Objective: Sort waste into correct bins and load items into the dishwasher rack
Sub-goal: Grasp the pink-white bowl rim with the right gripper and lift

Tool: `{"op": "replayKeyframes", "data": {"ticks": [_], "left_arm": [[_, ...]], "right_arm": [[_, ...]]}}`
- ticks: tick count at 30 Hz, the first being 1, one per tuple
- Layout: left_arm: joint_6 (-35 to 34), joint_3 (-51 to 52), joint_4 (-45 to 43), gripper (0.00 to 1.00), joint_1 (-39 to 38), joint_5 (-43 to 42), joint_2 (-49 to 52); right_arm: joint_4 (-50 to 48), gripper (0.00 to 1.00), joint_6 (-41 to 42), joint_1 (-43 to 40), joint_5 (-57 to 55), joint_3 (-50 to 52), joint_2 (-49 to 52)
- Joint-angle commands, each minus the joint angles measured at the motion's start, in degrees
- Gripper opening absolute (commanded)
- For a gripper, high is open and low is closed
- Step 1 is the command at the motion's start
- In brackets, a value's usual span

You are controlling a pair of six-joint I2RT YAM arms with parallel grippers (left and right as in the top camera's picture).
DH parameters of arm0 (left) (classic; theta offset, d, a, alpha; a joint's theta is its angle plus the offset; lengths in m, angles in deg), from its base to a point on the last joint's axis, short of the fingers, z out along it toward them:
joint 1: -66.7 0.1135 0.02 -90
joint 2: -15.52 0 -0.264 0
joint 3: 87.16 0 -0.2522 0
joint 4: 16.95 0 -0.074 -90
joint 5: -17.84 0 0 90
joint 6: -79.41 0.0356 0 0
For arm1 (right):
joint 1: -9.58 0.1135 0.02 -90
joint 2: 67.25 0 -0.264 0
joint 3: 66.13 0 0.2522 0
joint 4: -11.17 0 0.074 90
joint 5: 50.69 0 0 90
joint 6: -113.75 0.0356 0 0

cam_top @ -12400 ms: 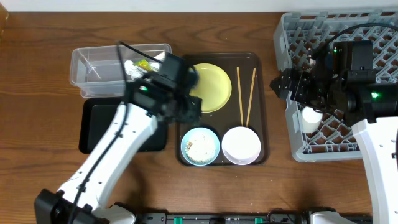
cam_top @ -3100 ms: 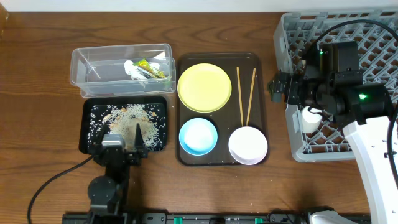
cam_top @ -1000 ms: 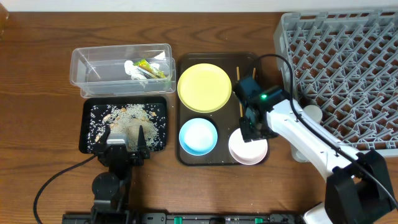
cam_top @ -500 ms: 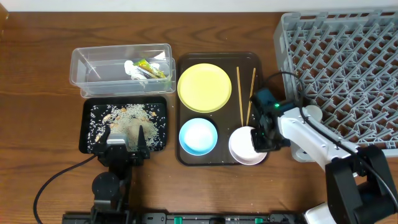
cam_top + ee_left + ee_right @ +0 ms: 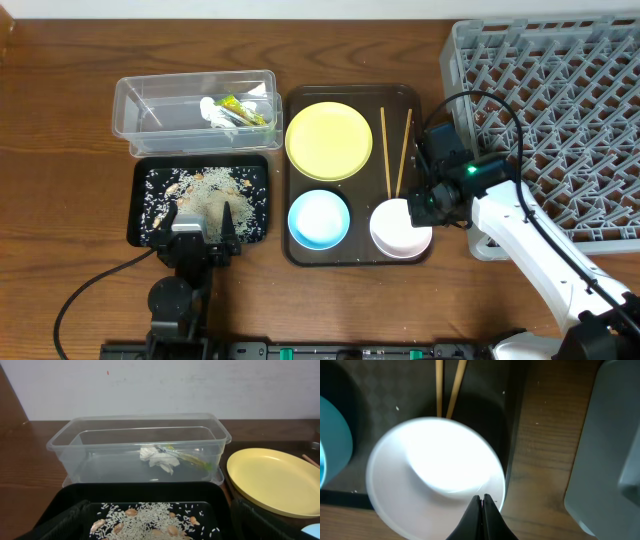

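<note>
Our right gripper is closed and empty over the white-pink bowl, presumably to carry it to the dishwasher rack at the right edge of the table, while our left gripper rests spread and empty.

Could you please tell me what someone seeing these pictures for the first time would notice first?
The eye goes first to the right gripper, closed and empty over the white-pink bowl in the near right corner of the brown serving tray. Next comes the black tray on the left, strewn with rice-like crumbs. The large grey dishwasher rack fills the far right.
</note>
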Motion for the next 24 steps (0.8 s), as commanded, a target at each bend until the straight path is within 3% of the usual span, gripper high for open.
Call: {"op": "replayKeyframes", "data": {"ticks": [1,2,4,5,9,15,18,22,24], "left_arm": [[-0.3,1.6,1.4,0.89,0.3,0.3,0.0],[-0.3,1.6,1.4,0.90,0.3,0.3,0.0],[-0.3,1.6,1.4,0.90,0.3,0.3,0.0],[-0.3,1.6,1.4,0.90,0.3,0.3,0.0],[-0.3,1.6,1.4,0.90,0.3,0.3,0.0],[-0.3,1.6,1.4,0.90,0.3,0.3,0.0],[-0.3,1.6,1.4,0.90,0.3,0.3,0.0],[-0.3,1.6,1.4,0.90,0.3,0.3,0.0],[-0.3,1.6,1.4,0.90,0.3,0.3,0.0]], "right_arm": [[-0.8,0.01,1.4,-0.3,-0.5,-0.5,-0.3],[-0.8,0.01,1.1,-0.3,-0.6,-0.4,-0.1],[-1.0,0.31,0.9,-0.3,-0.8,0.1,0.3],[-1.1,0.40,0.9,-0.3,-1.0,0.7,0.6],[-1.4,0.50,1.0,-0.4,-4.2,3.0,2.6],[-3.2,0.30,1.0,-0.6,-2.7,5.0,6.2],[-4.6,0.25,1.9,-0.6,-2.7,6.5,7.4],[-4.7,0.01,1.9,-0.6,-2.7,6.9,7.6],[-4.1,0.01,2.0,-0.6,-2.7,6.1,6.8]]}}
